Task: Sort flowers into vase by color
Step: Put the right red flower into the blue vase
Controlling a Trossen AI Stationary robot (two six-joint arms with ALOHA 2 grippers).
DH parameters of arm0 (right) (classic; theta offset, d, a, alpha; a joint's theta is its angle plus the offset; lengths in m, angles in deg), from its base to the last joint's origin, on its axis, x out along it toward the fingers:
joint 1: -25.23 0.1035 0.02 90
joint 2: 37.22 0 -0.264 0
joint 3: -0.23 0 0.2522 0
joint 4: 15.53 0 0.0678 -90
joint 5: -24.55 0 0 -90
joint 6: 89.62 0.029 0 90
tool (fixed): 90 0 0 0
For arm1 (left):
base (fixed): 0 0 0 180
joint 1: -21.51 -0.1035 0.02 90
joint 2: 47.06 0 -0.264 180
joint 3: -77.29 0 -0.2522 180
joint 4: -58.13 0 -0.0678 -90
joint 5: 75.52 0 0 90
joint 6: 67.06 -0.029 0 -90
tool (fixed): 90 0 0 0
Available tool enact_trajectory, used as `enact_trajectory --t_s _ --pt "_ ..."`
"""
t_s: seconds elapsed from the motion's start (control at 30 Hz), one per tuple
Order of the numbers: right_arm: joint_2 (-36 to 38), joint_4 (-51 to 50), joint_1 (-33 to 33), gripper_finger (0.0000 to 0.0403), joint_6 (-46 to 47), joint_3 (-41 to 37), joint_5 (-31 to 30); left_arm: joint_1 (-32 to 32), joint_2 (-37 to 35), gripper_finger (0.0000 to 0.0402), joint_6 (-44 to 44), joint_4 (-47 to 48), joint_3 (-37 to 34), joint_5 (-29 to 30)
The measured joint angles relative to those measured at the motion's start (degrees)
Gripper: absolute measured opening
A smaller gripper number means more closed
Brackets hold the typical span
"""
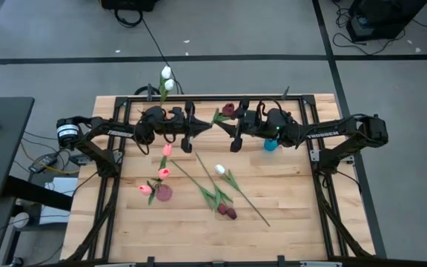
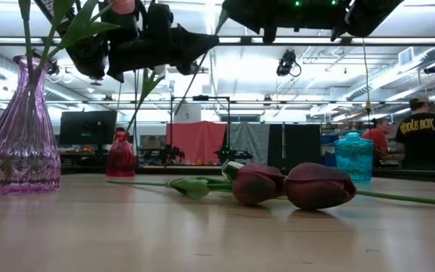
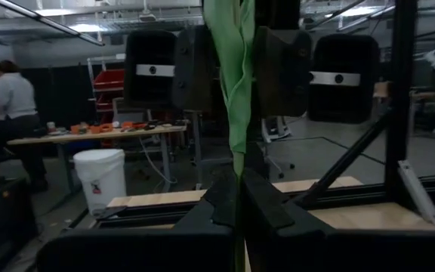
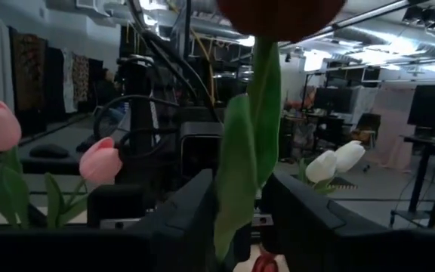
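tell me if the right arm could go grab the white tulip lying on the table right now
Probably not yet. The right gripper is already closing around a maroon tulip stem. The white tulip lies uncovered mid-table, so the way looks free once it lets go.

Wooden table [image 1: 288,215]: vases [image 1: 164,193], loose tulips [image 1: 227,213]

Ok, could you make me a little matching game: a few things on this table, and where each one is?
Things:
1. pink tulips
2. raised maroon tulip
3. two maroon tulips
4. teal vase

Places:
a. lying on the table
b. standing in the pink vase
c. between the left gripper and right gripper
d. upright near the right arm

Pairs: 1-b, 2-c, 3-a, 4-d
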Motion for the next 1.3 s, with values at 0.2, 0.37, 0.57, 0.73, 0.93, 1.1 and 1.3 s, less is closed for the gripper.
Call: enact_trajectory --t_s 0.2,0.37,0.57,0.73,0.93,1.1,1.3 --pt "0.0 0.1 0.0 0.0078 -0.9 0.0 -0.1 0.0 0.0 0.0011 -1.6 1.7 0.0 1.6" --pt "0.0 -0.2 -0.2 0.0031 -0.9 0.0 -0.2 0.0 0.0 0.0020 -1.4 2.9 0.0 4.5" --pt "0.8 -4.4 -0.2 0.0014 0.5 0.0 -1.4 -0.4 -0.1 0.0112 -1.6 3.2 0.0 4.7" --pt "7.9 -17.5 -0.3 0.0031 3.2 0.0 -4.4 -2.5 -2.0 0.0195 -1.6 7.0 -0.3 3.8" --pt "20.0 -40.1 -0.2 0.0025 9.6 1.6 -9.2 -4.9 -5.7 0.0233 -3.0 13.5 -0.2 1.9" --pt "24.4 -64.2 0.3 0.0025 16.9 8.6 -15.4 -6.1 -9.1 0.0229 -6.3 20.6 -0.2 6.2" --pt "24.0 -78.3 2.2 0.0025 19.0 15.5 -24.9 -6.7 -14.4 0.0224 -10.4 30.5 0.1 14.0"
